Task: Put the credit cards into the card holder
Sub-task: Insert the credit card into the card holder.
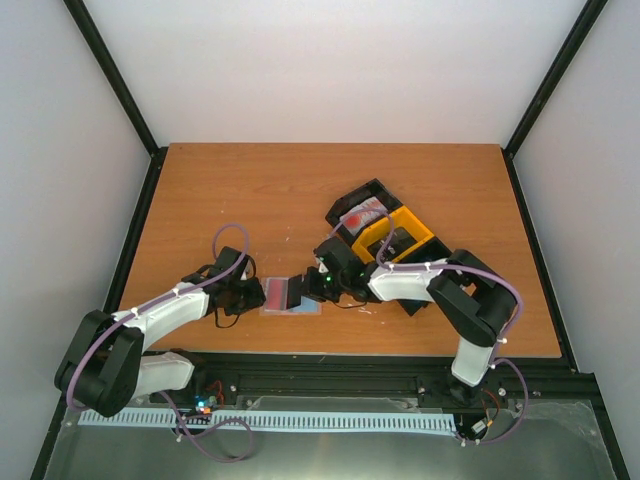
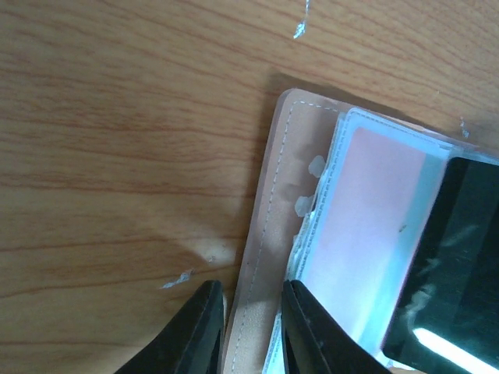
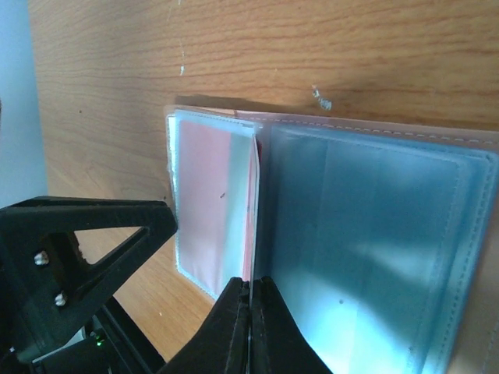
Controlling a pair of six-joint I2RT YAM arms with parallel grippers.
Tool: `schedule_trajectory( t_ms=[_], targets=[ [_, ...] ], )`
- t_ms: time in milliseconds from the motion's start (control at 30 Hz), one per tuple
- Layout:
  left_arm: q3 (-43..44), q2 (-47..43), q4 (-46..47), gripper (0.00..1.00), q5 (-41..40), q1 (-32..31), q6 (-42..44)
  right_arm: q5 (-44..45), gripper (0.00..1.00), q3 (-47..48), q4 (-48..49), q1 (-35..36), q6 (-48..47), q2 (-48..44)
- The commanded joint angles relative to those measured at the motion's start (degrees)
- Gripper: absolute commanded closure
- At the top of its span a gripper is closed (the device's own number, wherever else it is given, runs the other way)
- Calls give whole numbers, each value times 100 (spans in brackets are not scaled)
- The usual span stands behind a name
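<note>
Your left gripper [image 1: 250,293] clamps the tan edge of the card holder [image 1: 291,301], which lies open on the table [image 1: 300,190] between both arms. Its pockets blur a red card [image 3: 209,202] inside. Your right gripper [image 1: 316,285], jaws together, pinches a thin plastic sleeve edge; whether a card sits there you cannot tell. More cards [image 1: 362,215] sit in the tray [image 1: 385,232], partly hidden.

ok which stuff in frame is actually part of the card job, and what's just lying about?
Job:
- card holder, open on the table, both claws at it
- red card in its see-through pocket
- red cards in the tray

Lying about:
- black-and-yellow tray
- white flecks on the wood
</note>
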Motion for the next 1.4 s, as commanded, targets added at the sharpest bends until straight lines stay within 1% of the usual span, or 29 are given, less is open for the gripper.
schedule_trajectory(
  t_ms=[0,633,1133,1200,1267,1367],
  targets=[
    [148,-32,-121,76,-71,39,-13,69,97,150,-96,74,142,215],
    [95,-65,-100,76,-18,35,-46,-54,97,165,464,195,722,686],
    [134,-71,-123,76,-39,35,-38,-475,93,398,841,265,590,1071],
    [138,-92,-133,76,-60,35,-41,-573,94,500,826,276,495,1135],
    [137,-102,-134,76,-63,35,-23,-675,97,582,818,287,431,1201],
    [136,-86,-116,76,-43,35,6,-789,97,650,853,287,414,1294]
  ],
)
